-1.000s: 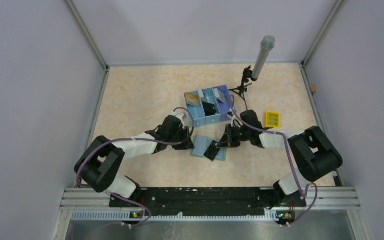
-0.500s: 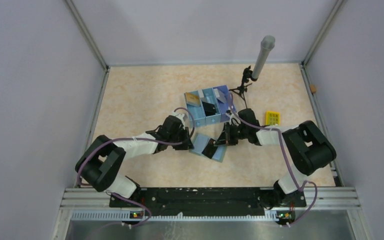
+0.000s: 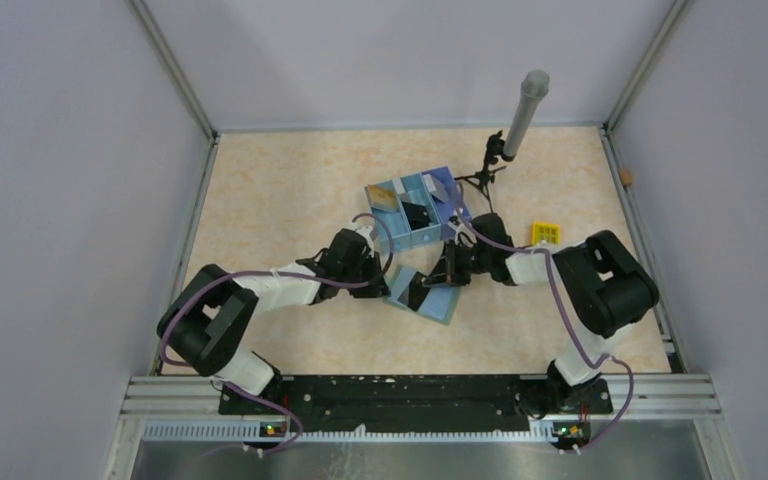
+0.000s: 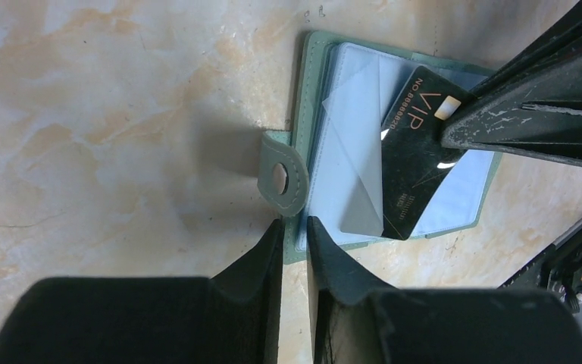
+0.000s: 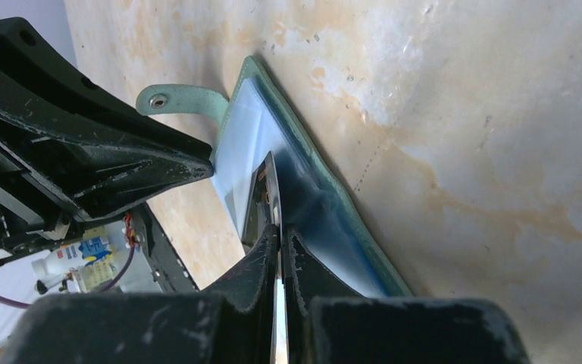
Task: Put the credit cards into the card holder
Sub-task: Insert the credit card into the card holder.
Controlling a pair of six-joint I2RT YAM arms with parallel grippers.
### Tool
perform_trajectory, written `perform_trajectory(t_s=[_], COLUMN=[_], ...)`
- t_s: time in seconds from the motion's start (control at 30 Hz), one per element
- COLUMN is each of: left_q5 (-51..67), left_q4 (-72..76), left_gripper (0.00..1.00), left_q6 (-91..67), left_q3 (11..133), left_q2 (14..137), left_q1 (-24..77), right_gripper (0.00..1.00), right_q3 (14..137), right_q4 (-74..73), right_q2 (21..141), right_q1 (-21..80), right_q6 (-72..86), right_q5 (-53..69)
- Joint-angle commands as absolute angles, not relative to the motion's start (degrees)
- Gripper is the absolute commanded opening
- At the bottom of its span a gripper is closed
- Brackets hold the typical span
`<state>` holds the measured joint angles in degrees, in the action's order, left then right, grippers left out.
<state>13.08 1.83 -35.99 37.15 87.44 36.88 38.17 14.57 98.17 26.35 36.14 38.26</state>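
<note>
Right pincer (image 5: 279,231): card (image 4: 413,167) partly in holder (image 4: 320,91)

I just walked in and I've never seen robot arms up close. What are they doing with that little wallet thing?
Two robot arms are putting a card into a small card holder that lies open on the table. The right gripper is shut on a black VIP card, which sits partly under a clear sleeve inside the holder. The left gripper pinches the holder's edge beside its snap tab, probably to keep it from sliding. The card is not all the way in yet.
</note>
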Motion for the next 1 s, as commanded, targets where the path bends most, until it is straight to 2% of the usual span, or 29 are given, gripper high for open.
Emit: perform_trajectory(t_s=[0.0,0.3,0.47,0.57,0.7,0.97], left_q5=[13.9,14.0,13.6,13.2,13.6,13.8], left_q4=[2.0,1.7,1.5,2.1,4.1,7.8], left_gripper=[0.18,0.14,0.07,0.01,0.00,0.00], left_q6=[-35.3,-34.3,-34.7,-35.3,-37.1,-41.0], left_q3=[38.3,38.8,38.4,37.4,35.9,33.3], left_q2=[88.8,89.2,88.5,87.7,87.0,86.4], left_q1=[37.5,37.6,37.6,37.9,38.5,39.8], right_gripper=[0.00,0.00,0.01,0.19,0.38,0.55], right_q3=[41.2,42.9,42.9,42.7,41.8,39.4], right_q4=[13.4,7.4,6.0,5.3,5.1,3.2], right_q2=[100.6,101.1,98.2,95.0,90.8,84.2], right_q1=[26.7,27.7,28.2,28.5,28.8,28.9], right_q6=[34.9,32.2,31.9,32.1,32.7,34.4], right_q5=[35.5,32.5,30.4,28.9,27.1,22.7])
